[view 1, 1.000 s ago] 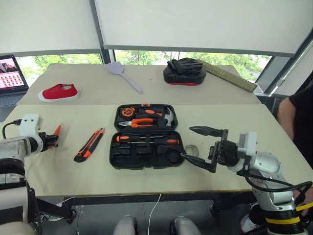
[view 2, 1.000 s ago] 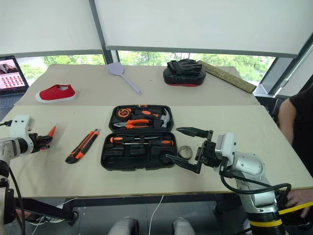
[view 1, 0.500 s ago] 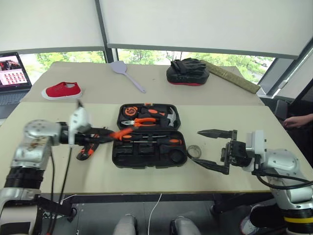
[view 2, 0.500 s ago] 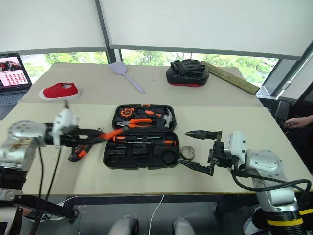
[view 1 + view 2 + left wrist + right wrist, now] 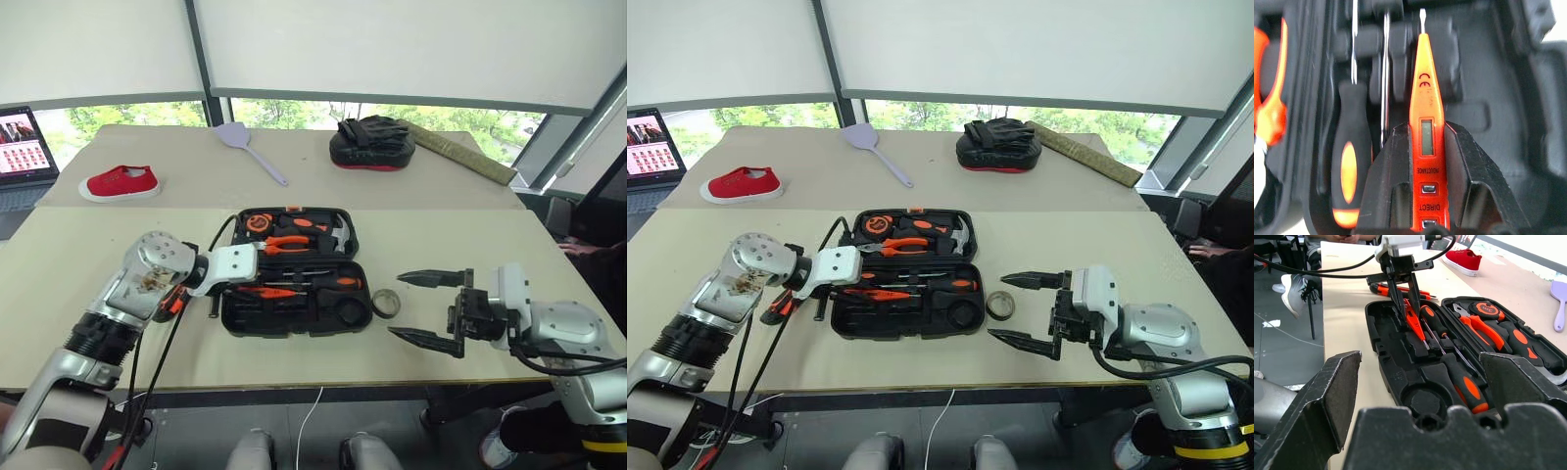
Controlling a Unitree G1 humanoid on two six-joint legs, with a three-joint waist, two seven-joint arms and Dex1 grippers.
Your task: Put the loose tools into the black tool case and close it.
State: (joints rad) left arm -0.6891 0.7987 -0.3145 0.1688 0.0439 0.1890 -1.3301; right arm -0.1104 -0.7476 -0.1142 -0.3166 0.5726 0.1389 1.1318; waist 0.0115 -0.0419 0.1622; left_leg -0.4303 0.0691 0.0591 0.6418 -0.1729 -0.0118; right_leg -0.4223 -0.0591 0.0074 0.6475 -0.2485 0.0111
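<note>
Gripping a slim orange tester screwdriver [image 5: 1426, 122] between its two black fingers [image 5: 1386, 176], the left gripper [image 5: 257, 290] hangs over the near half of the open black tool case [image 5: 294, 308], clenched on the handle with the blade pointing away from the wrist toward the moulded slots; just beside the held tool, inside the case, lie an orange-and-black screwdriver [image 5: 1349, 161] and a thin bare shaft [image 5: 1385, 73], both roughly parallel to it; whether the tester's tip touches the plastic cannot be told; farther past the gripper, the far half of the case holds orange-handled pliers [image 5: 294, 242] and an orange tape measure [image 5: 259, 222]; behind the left gripper, on the table [image 5: 59, 284] beside the case's left edge, part of the orange-and-black utility knife [image 5: 177, 299] shows from under the arm; right gripper [image 5: 427, 309] sits to the right of the case, near the table's front edge, pointing left toward the case with jaws spread wide and nothing between them; just ahead of its upper finger, between it and the case, the small dark tape ring [image 5: 386, 304] lies flat on the table, apart from both; well beyond both grippers, on the far table: lilac spatula [image 5: 247, 147], black-and-red padded mitt [image 5: 370, 145], red shoe [image 5: 120, 183], and a laptop [image 5: 22, 147] at the far left edge; a person's arm [image 5: 600, 251] shows at the right edge
</note>
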